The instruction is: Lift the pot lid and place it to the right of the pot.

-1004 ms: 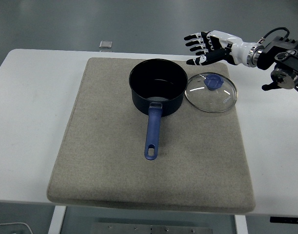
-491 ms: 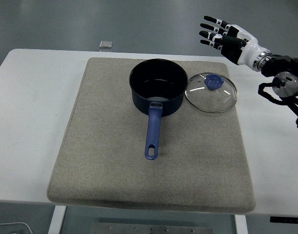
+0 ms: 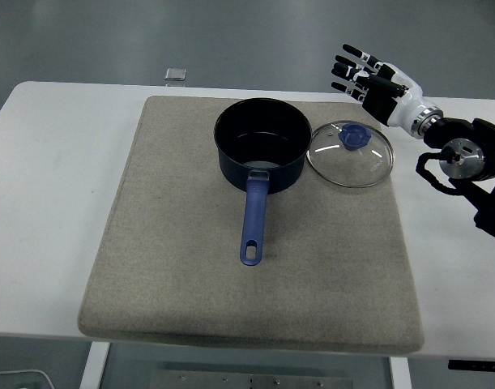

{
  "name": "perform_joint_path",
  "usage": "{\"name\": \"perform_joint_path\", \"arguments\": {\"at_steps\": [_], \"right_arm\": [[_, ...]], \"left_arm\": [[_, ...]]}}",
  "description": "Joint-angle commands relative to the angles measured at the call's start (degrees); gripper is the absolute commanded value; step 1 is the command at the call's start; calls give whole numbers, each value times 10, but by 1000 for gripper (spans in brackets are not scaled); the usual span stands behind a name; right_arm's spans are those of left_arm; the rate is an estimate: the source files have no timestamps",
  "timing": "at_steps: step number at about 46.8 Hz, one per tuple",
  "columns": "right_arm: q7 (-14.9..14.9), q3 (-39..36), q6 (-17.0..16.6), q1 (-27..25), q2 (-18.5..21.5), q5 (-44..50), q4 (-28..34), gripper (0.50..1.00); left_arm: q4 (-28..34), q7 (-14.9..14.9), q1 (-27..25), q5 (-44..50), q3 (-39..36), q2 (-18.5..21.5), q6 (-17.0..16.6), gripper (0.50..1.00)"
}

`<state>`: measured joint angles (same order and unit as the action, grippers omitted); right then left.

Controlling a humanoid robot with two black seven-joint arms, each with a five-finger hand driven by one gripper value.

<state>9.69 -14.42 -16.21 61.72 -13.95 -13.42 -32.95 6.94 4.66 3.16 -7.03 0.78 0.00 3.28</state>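
No text, label, brand, number or sign can be read on anything here. The small grey square object [image 3: 176,74] beyond the table's far edge is too small to show any print.

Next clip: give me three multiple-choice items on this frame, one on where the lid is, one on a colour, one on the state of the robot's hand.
1. Where is the lid?
A. on the pot
B. on the mat, right of the pot
C. in the hand

2. What colour is the lid's knob?
A. red
B. blue
C. white

3. What is the right hand doing?
A. open, holding nothing
B. gripping the lid
C. gripping the pot handle

Answers:
1 B, it lies flat on the mat beside the open pot.
2 B, matching the handle.
3 A, fingers spread above the table's far edge.
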Motion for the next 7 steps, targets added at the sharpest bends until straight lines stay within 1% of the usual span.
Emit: {"name": "perform_joint_path", "arguments": {"at_steps": [1,7], "right_arm": [[0,-4,0,-2,1,1,0,901],[1,-6,-1,-2,1,1,-1,901]], "left_arm": [[0,0,0,0,0,0,0,1000],[0,0,0,0,-1,0,0,1000]]}}
